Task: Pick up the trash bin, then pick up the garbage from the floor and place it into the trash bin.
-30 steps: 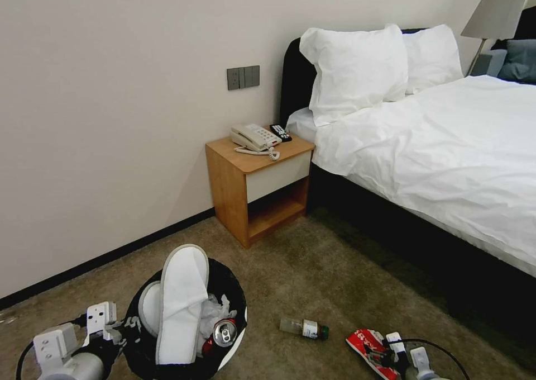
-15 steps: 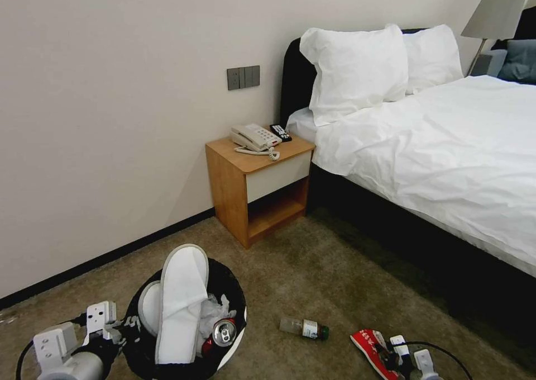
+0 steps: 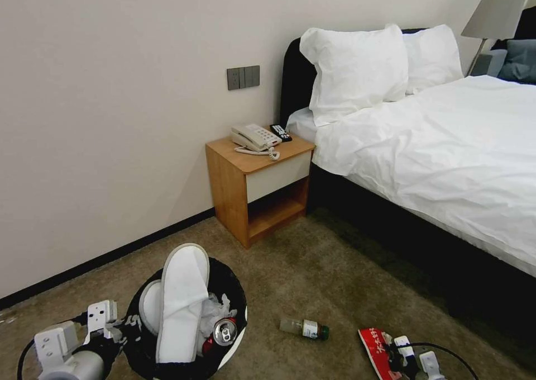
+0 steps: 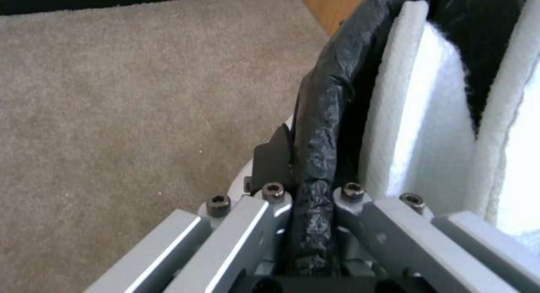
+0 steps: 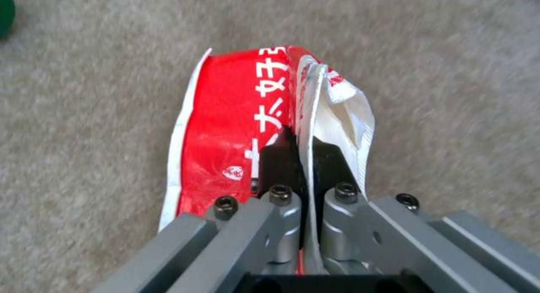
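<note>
At the lower left of the head view, your left claw [image 3: 120, 331] is pinching the bag-covered rim of the trash bin [image 3: 231, 282], its fingers closed tight on the crinkly black liner, as the left wrist view shows [image 4: 315, 200]. The bin is sitting low at your left over the carpet [image 3: 312, 279]; whether it is touching the floor, you cannot tell. Inside it a white slipper [image 3: 181, 302] is standing upright and poking above the rim, a second slipper [image 3: 148, 307] is leaning beside it, and crumpled tissues [image 3: 215, 310] and a crushed red can [image 3: 223, 331] are lying next to them.

At the lower right, your right claw [image 3: 399, 353] is gripping the red packet [image 3: 375, 346]; the right wrist view shows the black fingertips [image 5: 278, 158] closed almost completely on a fold of the packet [image 5: 236, 128], which is hanging over the carpet. A clear green-capped bottle [image 3: 304, 328] is lying on its side on the floor between the bin and the packet, apart from both.
</note>
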Motion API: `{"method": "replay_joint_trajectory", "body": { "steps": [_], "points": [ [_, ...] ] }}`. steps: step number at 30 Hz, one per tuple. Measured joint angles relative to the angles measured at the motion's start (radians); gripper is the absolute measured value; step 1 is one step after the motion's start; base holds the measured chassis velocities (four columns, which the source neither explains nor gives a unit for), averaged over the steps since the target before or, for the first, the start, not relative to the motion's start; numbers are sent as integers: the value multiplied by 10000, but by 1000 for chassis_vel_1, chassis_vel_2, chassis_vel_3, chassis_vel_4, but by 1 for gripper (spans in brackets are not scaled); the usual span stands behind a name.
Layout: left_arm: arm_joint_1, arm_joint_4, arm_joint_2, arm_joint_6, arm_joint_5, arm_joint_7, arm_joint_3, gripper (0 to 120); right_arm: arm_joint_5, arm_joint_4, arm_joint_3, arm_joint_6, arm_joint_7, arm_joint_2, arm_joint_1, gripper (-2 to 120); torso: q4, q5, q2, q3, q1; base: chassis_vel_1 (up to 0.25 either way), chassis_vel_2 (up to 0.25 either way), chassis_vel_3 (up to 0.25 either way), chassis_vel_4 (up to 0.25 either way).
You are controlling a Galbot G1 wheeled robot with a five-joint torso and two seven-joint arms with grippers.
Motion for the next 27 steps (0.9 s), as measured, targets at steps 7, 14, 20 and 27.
{"method": "replay_joint_trajectory", "body": {
  "steps": [7,14,20,27],
  "points": [
    [-33,45,27,10,1,-1,60,2,25,693,399,342,-6,-98,-261,0,0,0,0,0,0,0,0,0,0],
    [-153,96,131,93,-166,-76,212,2,794,2802,1201,1223,-8,-321,-911,0,-1,1,0,0,0,0,0,0,0],
    [-240,92,235,145,-329,-96,296,2,2990,5631,1256,1692,-241,-1077,-1293,0,1,-3,1,0,0,0,0,0,0],
    [-152,86,260,154,-386,-86,313,2,4674,7212,240,1798,-261,-1905,-664,0,1,-1,1,1,0,0,0,0,0]
  ]
}}
